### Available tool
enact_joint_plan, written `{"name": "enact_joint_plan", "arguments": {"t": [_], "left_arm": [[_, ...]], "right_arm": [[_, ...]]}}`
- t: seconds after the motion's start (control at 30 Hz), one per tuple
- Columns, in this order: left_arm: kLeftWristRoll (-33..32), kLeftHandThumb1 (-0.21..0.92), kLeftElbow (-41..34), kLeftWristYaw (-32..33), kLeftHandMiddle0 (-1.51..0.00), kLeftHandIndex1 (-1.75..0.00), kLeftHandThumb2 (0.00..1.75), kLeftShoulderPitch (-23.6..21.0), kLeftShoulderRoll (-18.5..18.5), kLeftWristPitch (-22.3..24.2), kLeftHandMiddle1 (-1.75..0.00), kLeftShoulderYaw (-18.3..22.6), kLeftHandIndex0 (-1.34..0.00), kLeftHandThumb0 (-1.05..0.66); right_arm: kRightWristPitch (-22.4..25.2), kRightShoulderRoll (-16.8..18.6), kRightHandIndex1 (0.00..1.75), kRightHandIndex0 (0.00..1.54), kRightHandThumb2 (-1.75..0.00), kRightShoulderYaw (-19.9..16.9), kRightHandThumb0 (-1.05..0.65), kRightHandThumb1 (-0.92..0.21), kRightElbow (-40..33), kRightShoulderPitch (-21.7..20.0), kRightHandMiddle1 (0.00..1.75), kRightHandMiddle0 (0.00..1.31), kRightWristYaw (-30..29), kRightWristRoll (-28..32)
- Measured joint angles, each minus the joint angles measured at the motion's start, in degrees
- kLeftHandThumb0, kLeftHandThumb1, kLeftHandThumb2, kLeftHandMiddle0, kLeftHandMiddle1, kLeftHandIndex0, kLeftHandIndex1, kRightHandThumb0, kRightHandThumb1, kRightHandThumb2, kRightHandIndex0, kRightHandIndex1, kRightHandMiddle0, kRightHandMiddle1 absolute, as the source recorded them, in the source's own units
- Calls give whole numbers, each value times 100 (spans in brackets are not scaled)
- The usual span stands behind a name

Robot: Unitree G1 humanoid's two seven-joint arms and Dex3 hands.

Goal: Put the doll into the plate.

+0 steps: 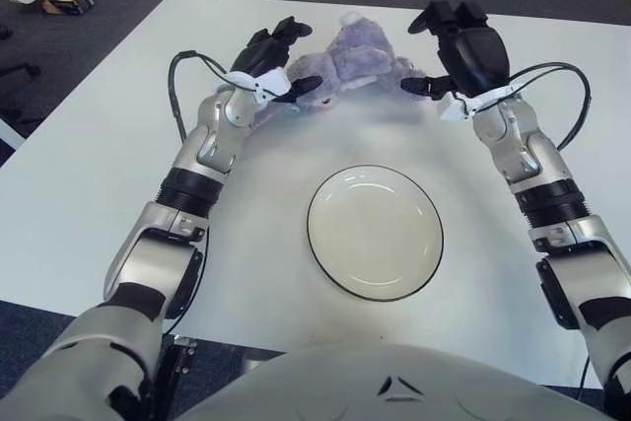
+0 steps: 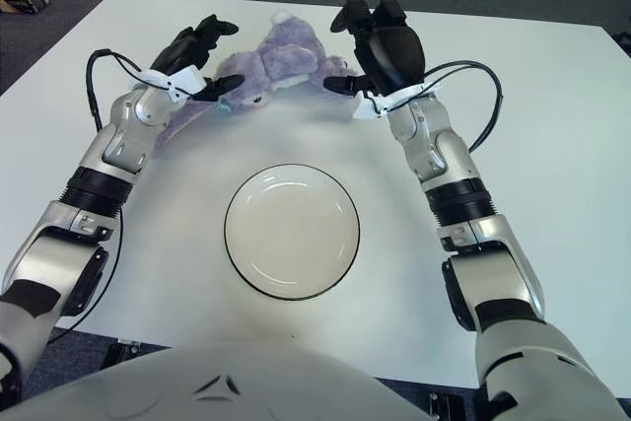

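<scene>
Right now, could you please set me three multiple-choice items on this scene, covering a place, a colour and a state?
1. Where is the soft purple plush doll?
A. on the white table beyond the plate
B. in the plate
C. on the floor

2. What colour is the round plate's thin rim?
A. red
B. black
C. green

3. What does the plate hold?
A. the doll
B. a box
C. nothing

Answers: 1 A, the doll lies on the white table between the left robot hand and the right robot hand, both with fingers spread; 2 B, a dark line circles the pale plate; 3 C, its inside is bare.
</scene>
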Motion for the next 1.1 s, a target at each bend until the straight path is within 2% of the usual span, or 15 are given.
{"name": "enact_joint_plan", "arguments": {"t": [0.1, 0.2, 0.57, 0.83, 1.1], "left_arm": [[83, 87, 160, -4, 0, -66, 41, -96, -3, -2, -67, -107, 0, -95], [229, 86, 273, -8, 0, -55, 39, -188, -4, -13, -56, -219, 0, -96], [383, 73, 822, -14, 0, -20, 37, -527, -56, -108, -39, -467, 0, -104], [456, 72, 1311, 11, 0, -6, 39, -656, -197, -137, -22, -580, 0, -105], [842, 73, 2028, 570, 0, 0, 42, -847, -345, -292, -2, -907, 0, -105]], "right_arm": [[-112, -32, 35, 0, -35, 25, -103, -88, 156, -118, 40, 0, 259, 98], [-186, -45, 30, 0, -31, 62, -104, -89, 324, -236, 32, 0, 442, 164], [-346, -60, 33, 0, -27, 172, -105, -85, 861, -611, 32, 0, 781, 185], [-414, -58, 22, 0, -28, 252, -105, -84, 1293, -921, 22, 0, 1132, 257], [-479, -7, 3, 0, -30, 462, -105, -84, 2070, -1443, 3, 0, 1467, 263]]}}
